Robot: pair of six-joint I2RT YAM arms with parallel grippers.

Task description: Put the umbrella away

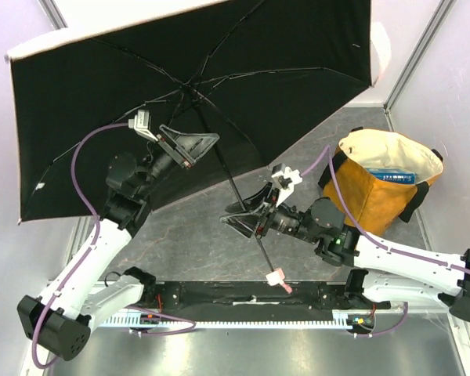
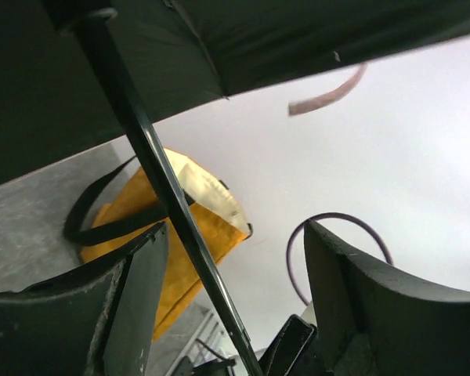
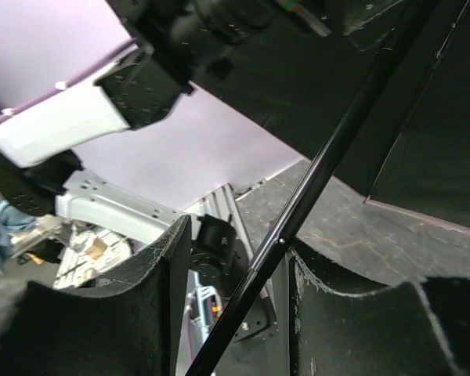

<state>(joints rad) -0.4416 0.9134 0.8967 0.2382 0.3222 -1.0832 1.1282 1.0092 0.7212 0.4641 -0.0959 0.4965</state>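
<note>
Umbrella (image 1: 298,70) is open, its shaft (image 1: 229,172) slanting from far-left to near handle (image 1: 276,276).

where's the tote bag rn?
Top view: the tote bag stands at the table's right side, just beyond the right arm, right of the open umbrella.

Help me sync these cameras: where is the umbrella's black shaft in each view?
Top external: shaft runs diagonally through the centre, down to the pink handle.
Left wrist: shaft crosses from upper left to bottom centre.
Right wrist: shaft crosses from upper right to bottom left-centre.
Shared landmark: the canopy, its black underside.
</note>
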